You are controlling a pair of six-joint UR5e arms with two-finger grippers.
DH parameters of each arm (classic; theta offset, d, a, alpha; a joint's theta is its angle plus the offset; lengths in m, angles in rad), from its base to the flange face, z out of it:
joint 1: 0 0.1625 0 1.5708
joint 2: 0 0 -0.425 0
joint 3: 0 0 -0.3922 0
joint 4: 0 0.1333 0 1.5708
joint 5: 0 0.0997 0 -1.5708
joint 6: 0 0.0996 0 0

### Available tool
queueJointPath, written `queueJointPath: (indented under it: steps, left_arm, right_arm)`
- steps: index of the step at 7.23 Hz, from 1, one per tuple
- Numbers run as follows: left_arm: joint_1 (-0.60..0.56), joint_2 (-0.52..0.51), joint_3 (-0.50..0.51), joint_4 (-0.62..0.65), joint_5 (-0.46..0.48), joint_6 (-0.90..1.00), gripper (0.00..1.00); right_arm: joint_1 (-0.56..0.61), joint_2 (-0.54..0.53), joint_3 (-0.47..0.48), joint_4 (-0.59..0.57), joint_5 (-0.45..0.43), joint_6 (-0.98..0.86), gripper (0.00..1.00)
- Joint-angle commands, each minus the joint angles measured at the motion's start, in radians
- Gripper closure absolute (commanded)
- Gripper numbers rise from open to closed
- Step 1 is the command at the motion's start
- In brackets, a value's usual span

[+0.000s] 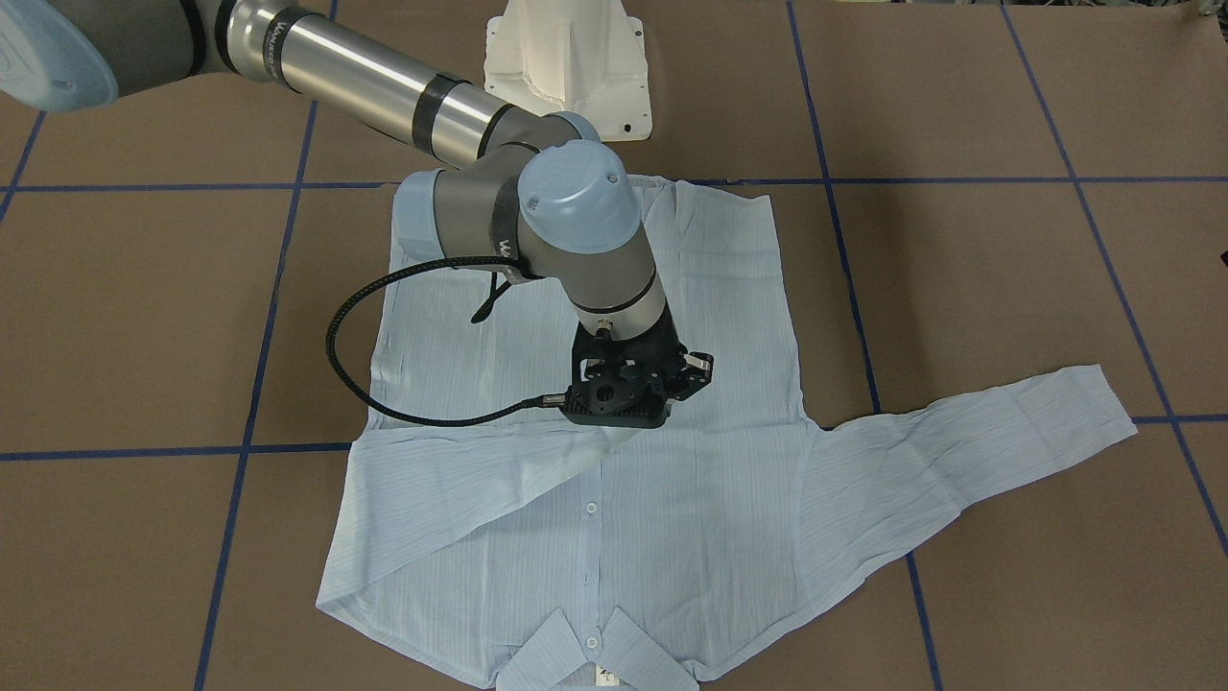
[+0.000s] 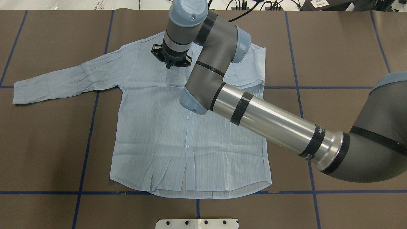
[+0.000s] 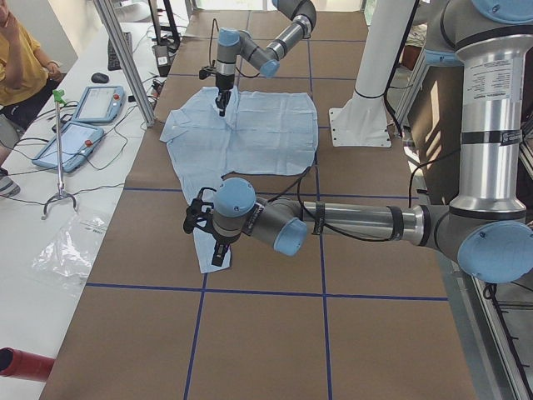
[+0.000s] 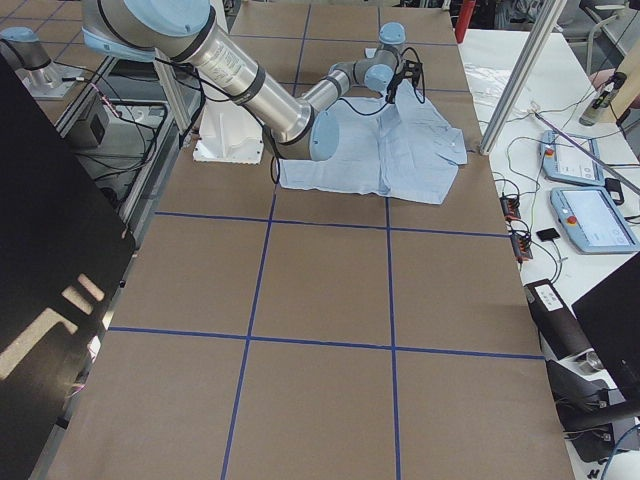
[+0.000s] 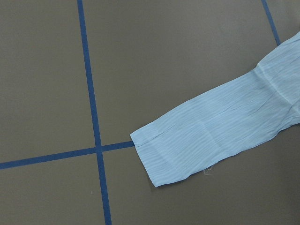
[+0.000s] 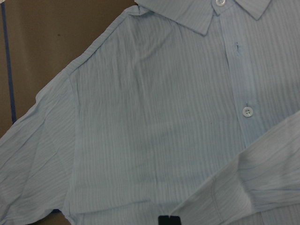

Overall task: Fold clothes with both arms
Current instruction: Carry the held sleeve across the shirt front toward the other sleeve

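Shirt's (image 2: 159, 143) spread sleeve (image 2: 63, 79) runs sideways from the collar (image 1: 585, 653). Left gripper (image 3: 216, 250) hangs over its cuff (image 5: 173, 154), right gripper (image 2: 169, 65) over the chest (image 6: 154, 117). Cannot tell left jaw opening; right jaws shut.

Lit evenly from above, bright and diffuse. Faint, soft-edged shadow under right arm (image 2: 270, 121) on shirt (image 2: 152, 133). White glare streaks along silver tube (image 1: 374, 77) in front-facing and overhead views. Joint cap (image 1: 48, 48) in front-facing corner looms large, out of focus. Side views wide, tape lines (image 4: 390, 290) converging with distance. Bright patches reflected on black panel (image 4: 60, 300). Left wrist view sharp, brown table paper (image 5: 187, 61) dim. Right wrist view close, greyish, slightly soft.
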Motion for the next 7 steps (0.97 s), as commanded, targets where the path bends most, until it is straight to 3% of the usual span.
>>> queueJointPath:
  steps: [1,7]
  left_arm:
    - [0.004,-0.003,0.004,-0.004,0.013,0.002,0.00]
    - [0.006,0.005,0.001,-0.004,0.010,-0.001,0.00]
  right_arm:
    - [-0.020,0.052,-0.042,0.005,-0.017,0.024,1.00]
    - [-0.061,0.100,-0.102,0.028,-0.083,0.032,1.00]
